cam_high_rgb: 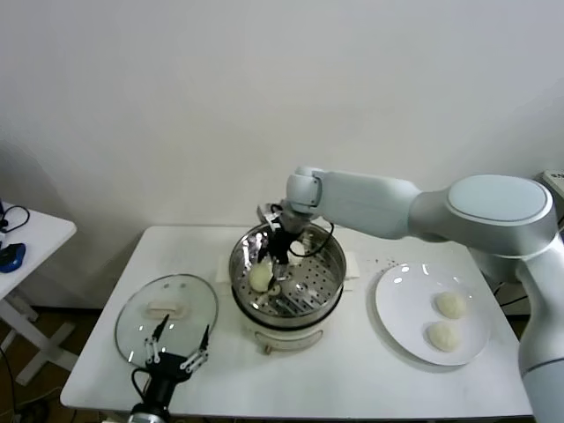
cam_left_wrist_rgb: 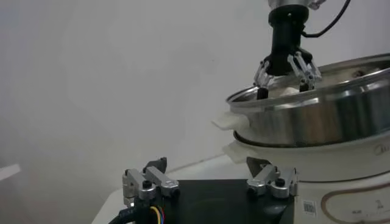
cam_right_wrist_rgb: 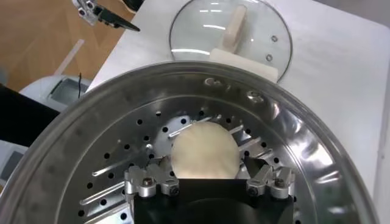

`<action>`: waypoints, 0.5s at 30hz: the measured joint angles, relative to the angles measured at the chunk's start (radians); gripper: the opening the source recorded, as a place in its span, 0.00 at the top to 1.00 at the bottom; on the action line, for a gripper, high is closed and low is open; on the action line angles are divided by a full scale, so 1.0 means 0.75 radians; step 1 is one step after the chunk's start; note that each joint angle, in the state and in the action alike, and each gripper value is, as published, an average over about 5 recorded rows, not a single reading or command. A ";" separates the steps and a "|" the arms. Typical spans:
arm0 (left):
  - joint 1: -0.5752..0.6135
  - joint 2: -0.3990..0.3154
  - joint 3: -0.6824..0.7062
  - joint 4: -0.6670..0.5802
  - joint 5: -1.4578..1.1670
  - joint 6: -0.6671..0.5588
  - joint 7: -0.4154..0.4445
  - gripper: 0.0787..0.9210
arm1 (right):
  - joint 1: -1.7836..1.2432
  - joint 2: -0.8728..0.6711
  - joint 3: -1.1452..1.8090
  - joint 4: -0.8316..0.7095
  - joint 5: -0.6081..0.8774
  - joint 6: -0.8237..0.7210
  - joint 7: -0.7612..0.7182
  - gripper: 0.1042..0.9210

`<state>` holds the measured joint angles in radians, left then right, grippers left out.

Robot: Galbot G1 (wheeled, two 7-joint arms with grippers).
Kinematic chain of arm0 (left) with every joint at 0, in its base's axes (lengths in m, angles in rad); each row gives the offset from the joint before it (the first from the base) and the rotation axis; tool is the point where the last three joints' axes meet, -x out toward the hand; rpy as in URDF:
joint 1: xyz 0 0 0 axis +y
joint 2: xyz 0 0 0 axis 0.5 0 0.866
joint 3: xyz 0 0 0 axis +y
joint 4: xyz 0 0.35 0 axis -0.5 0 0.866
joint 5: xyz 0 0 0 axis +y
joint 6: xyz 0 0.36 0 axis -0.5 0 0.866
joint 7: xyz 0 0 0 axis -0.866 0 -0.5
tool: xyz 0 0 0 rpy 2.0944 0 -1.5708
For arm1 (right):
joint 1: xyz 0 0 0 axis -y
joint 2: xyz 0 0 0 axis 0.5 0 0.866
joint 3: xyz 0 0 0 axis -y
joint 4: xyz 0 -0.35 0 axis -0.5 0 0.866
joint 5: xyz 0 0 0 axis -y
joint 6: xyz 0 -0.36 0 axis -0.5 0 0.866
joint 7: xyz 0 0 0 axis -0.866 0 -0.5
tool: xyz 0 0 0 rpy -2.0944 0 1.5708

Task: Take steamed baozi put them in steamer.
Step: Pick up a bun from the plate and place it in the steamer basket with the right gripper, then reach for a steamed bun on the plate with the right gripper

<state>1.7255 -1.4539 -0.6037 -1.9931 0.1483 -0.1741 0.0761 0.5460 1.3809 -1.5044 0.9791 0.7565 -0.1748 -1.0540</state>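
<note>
The steamer [cam_high_rgb: 328,264] stands mid-table on its white cooker base. One steamed baozi [cam_high_rgb: 261,277] lies on its perforated floor at the left side. My right gripper [cam_high_rgb: 270,268] reaches down into the basket right over that bun. In the right wrist view the right gripper [cam_right_wrist_rgb: 203,161] is open, its fingers [cam_right_wrist_rgb: 153,165] spread to either side of the baozi [cam_right_wrist_rgb: 203,151]. Two more baozi [cam_high_rgb: 450,305] [cam_high_rgb: 443,335] sit on the white plate [cam_high_rgb: 389,304] at the right. My left gripper [cam_high_rgb: 179,346] waits open near the front left edge.
A round glass lid [cam_high_rgb: 167,307] with a white handle lies flat left of the steamer, just behind my left gripper. A small side table [cam_high_rgb: 35,233] stands beyond the table's left edge. The left wrist view shows the steamer wall [cam_left_wrist_rgb: 317,115] close by.
</note>
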 measured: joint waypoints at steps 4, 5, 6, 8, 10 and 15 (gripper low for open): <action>0.000 0.000 -0.001 0.004 -0.003 0.000 -0.001 0.12 | 0.050 -0.039 -0.002 0.048 -0.005 0.014 -0.024 0.12; 0.000 0.000 -0.001 0.005 -0.003 0.000 -0.001 0.12 | 0.067 -0.054 -0.004 0.067 -0.005 0.016 -0.030 0.12; 0.000 0.000 -0.001 0.006 -0.004 0.000 -0.001 0.12 | 0.086 -0.073 -0.007 0.088 -0.004 0.019 -0.037 0.12; 0.000 0.001 0.000 0.007 -0.004 0.000 -0.001 0.12 | 0.131 -0.120 -0.016 0.141 -0.001 0.025 -0.051 0.12; -0.001 0.002 0.000 0.008 -0.004 0.000 -0.001 0.12 | 0.180 -0.180 -0.028 0.201 0.000 0.032 -0.066 0.12; -0.001 0.010 0.002 0.005 -0.004 0.005 -0.001 0.12 | 0.306 -0.371 -0.077 0.356 -0.023 0.058 -0.110 0.12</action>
<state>1.7247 -1.4467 -0.6024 -1.9892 0.1457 -0.1705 0.0753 0.7757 1.1028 -1.5621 1.2461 0.7389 -0.1314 -1.1366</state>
